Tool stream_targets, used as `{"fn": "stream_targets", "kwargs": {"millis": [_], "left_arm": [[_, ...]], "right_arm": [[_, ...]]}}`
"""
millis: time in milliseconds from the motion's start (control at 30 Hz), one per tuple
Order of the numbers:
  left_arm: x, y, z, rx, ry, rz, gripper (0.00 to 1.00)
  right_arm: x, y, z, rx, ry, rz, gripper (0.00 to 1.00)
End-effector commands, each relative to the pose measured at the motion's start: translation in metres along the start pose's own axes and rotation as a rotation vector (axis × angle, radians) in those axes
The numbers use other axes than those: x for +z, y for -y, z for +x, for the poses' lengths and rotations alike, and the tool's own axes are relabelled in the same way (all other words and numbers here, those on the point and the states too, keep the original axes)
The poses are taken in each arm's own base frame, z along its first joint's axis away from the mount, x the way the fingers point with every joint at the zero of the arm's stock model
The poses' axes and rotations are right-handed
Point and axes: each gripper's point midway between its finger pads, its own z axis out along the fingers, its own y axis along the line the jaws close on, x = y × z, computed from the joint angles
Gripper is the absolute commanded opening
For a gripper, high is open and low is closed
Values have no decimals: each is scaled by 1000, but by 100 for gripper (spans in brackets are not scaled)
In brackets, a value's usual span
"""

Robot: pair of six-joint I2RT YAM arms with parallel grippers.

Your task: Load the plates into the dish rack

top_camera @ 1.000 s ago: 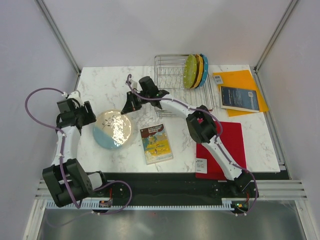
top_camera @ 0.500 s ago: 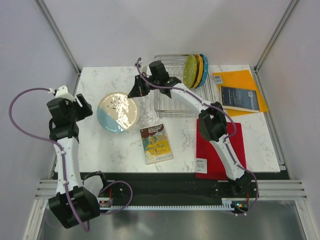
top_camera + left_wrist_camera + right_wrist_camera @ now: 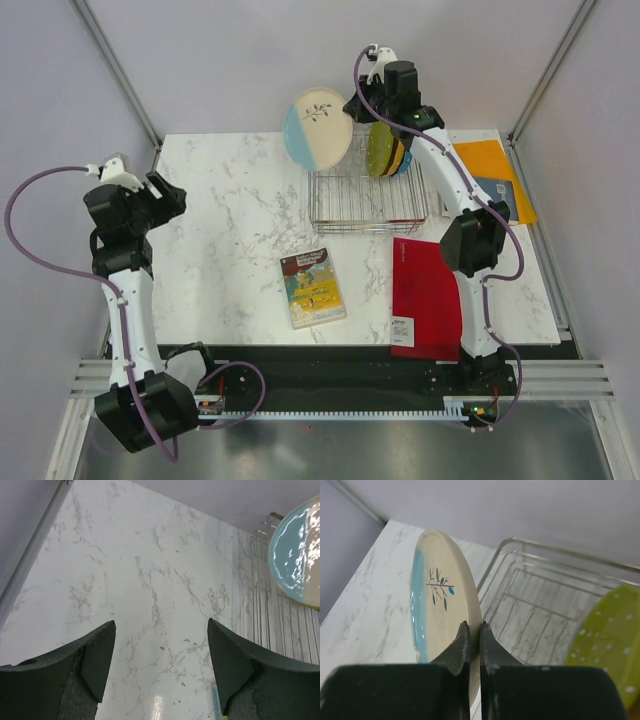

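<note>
Reader: Position of the cream plate?

Legend: Upright on edge, raised in the air above the far left corner of the rack. The right tool is clamped on its rim, with one finger pressed to each face.

Reader: Other plates?

Legend: Three stand on edge, packed together at the right end of the rack: green plate, yellow plate and blue plate. The right arm partly covers them.

Reader: Left tool?

Legend: The left tool hangs above the marble tabletop, well apart from the rack. Its fingers are spread wide, with nothing between them.

Reader: Remaining items?

Legend: A book lies flat on the tabletop in front of the rack. A red folder lies to the right of it.
</note>
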Motion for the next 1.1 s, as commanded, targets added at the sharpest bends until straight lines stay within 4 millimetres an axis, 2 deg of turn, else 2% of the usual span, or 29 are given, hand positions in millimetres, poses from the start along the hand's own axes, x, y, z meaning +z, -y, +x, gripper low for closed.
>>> {"fn": "stream_targets", "kwargs": {"millis": [0, 33, 67, 200, 267, 400, 667, 967, 1067], "left_arm": [[6, 9, 12, -72, -42, 59, 80], [6, 10, 13, -70, -43, 63, 80], [7, 10, 13, -70, -43, 67, 80], [11, 8, 20, -67, -54, 70, 80], [13, 9, 23, -64, -66, 76, 80], [18, 11, 32, -59, -90, 85, 80], [23, 18, 42, -39, -113, 111, 80], [23, 15, 55, -51, -138, 105, 80], [23, 14, 58, -50, -142, 102, 80]], "right_arm": [[-81, -34, -144, -95, 405, 126, 0], [-86, -31, -151, -103, 426, 157, 0], [-92, -15, -158, -113, 456, 255, 0], [-111, 10, -168, -137, 510, 457, 0], [-121, 27, -169, -134, 525, 574, 0], [-131, 42, -168, -139, 539, 692, 0], [-132, 60, -160, -223, 513, 825, 0], [-125, 77, -142, -299, 453, 944, 0], [-121, 73, -135, -335, 433, 973, 0]]}}
